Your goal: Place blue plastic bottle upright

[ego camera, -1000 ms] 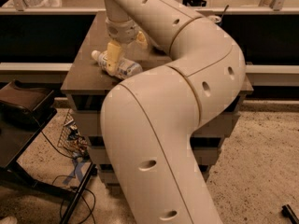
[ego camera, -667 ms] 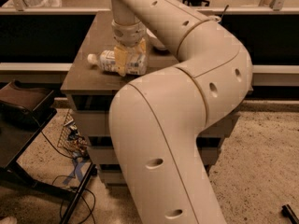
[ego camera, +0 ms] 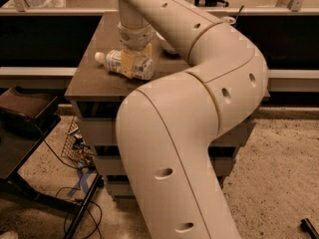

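Claw point(ego camera: 133, 63) grasps blue plastic bottle point(ego camera: 112, 60) lying on table point(ego camera: 92, 81); arm point(ego camera: 199, 88) hides table's right.

The arm point(ego camera: 199, 98) is thick, smooth cream-white shell in rounded segments, with thin dark seams at the joints and small oval recessed holes along each segment. A ribbed white wrist collar point(ego camera: 133, 34) leads to the pale yellowish gripper point(ego camera: 133, 63), low over the desk point(ego camera: 89, 81)
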`<state>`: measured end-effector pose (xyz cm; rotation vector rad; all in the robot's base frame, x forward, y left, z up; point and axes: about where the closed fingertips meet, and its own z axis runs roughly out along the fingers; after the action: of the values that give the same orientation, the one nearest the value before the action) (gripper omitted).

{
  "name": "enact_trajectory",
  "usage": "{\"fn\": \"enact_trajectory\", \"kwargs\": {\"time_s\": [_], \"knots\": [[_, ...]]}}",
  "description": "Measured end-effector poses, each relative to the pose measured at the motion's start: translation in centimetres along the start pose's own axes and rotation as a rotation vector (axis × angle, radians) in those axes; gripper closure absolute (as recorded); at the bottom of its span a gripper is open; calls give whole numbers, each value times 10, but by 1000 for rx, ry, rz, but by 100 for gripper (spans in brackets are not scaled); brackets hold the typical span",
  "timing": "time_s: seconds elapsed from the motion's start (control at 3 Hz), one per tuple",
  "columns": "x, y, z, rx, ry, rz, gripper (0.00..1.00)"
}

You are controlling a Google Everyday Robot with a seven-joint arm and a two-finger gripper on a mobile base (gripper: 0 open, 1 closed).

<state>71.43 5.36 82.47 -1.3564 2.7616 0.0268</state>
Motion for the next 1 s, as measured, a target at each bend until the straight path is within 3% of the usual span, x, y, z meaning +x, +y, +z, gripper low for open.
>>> {"fn": "enact_trajectory", "kwargs": {"time_s": [0.33,0.67,1.0], "knots": [[-6,-2,4,6,-17,-1,100],[-5,-6,1,7,-32,7,100],[9,-13,-12,-2,-65,65,100]]}}
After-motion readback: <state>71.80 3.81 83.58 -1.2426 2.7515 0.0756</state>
